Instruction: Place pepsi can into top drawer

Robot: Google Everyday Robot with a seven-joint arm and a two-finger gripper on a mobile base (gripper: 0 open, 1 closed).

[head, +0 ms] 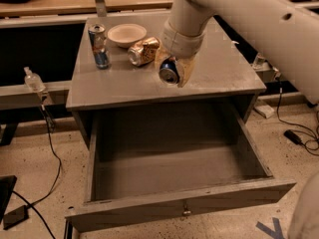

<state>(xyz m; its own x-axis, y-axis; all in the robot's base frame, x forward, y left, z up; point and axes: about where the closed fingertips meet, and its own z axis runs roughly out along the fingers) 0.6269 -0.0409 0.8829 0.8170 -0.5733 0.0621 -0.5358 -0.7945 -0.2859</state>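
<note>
My gripper [172,72] hangs from the white arm over the front part of the cabinet top. It is shut on the pepsi can [169,71], a dark blue can held on its side with its silver end facing the camera, a little above the surface. The top drawer [177,207] stands pulled out wide below, with a grey front panel and a small keyhole at its centre; its inside shows nothing in it. The can is behind the drawer opening, above the cabinet's front edge.
On the cabinet top [229,68] stand a slim silver-and-blue can [98,46], a white bowl [126,34] and a dented orange-gold can [143,51] lying on its side. Cables run over the floor left and right. A small bottle [33,79] sits at the left.
</note>
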